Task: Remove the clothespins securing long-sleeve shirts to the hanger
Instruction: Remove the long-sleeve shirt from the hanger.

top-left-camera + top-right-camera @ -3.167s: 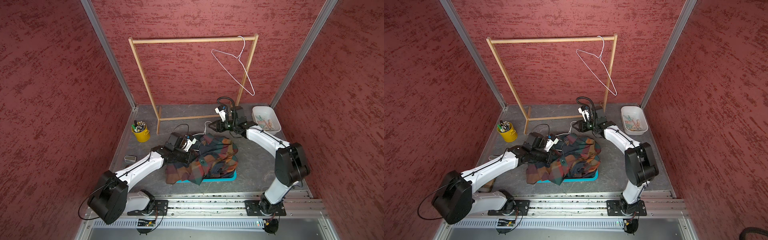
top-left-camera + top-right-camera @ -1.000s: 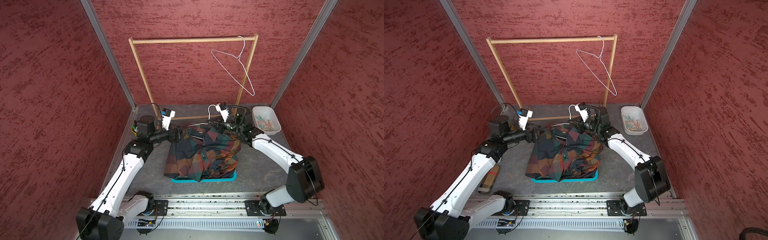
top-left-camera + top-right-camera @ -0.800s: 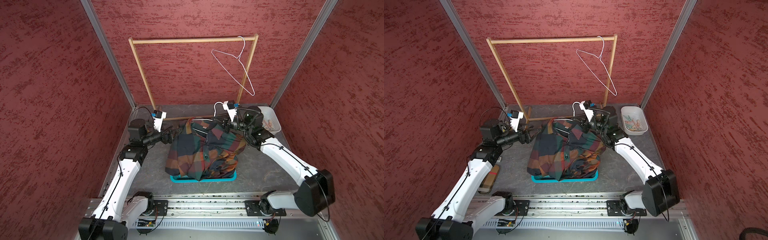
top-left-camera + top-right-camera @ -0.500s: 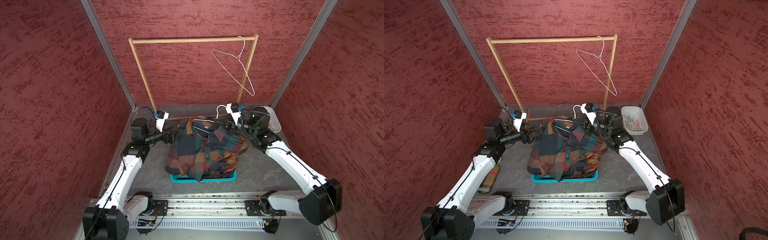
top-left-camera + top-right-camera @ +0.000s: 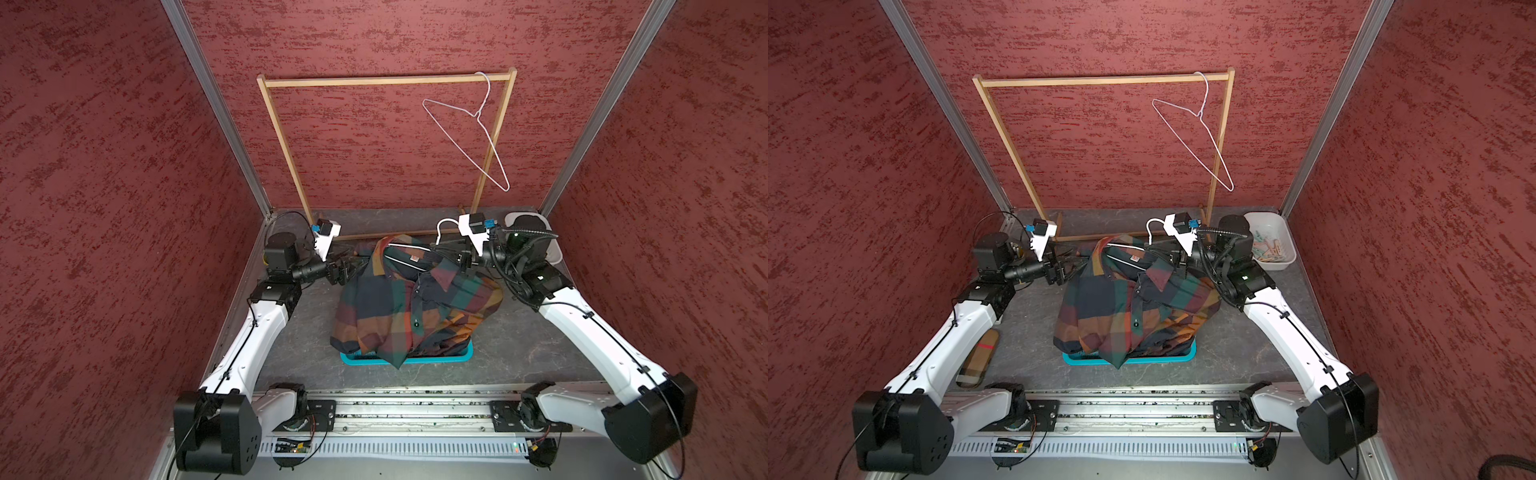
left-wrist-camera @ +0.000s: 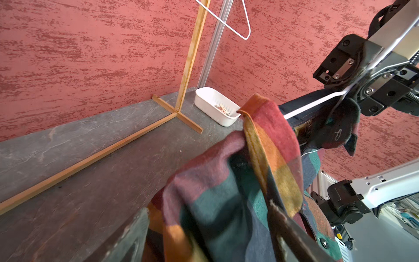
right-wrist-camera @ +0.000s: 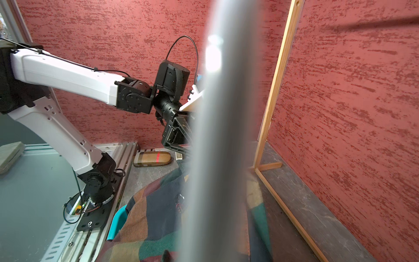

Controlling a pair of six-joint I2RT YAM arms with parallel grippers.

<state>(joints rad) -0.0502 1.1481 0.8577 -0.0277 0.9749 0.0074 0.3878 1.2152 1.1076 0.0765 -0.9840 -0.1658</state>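
A plaid long-sleeve shirt (image 5: 399, 307) (image 5: 1121, 307) hangs on a white wire hanger (image 5: 409, 248), its lower part draped over a teal tray (image 5: 457, 358). My right gripper (image 5: 451, 253) (image 5: 1167, 253) (image 6: 347, 74) is shut on the hanger wire at the collar. My left gripper (image 5: 353, 268) (image 5: 1073, 264) (image 6: 208, 213) is open at the shirt's other shoulder, with plaid cloth (image 6: 226, 192) between its fingers. Several clothespins (image 5: 1268, 249) lie in a white tub. No clothespin shows on the shirt. A blurred grey bar (image 7: 217, 136) blocks the middle of the right wrist view.
A wooden rack (image 5: 374, 81) stands at the back with an empty wire hanger (image 5: 478, 124) on its rail. The white tub (image 5: 1283, 232) (image 6: 204, 95) sits at the back right. A plaid glasses case (image 5: 978, 359) (image 7: 152, 158) lies by the left arm's base.
The right gripper has carried the hanger and shirt up and to the right. The left gripper drew away to the left, then came back to the shirt's shoulder, its jaws much wider.
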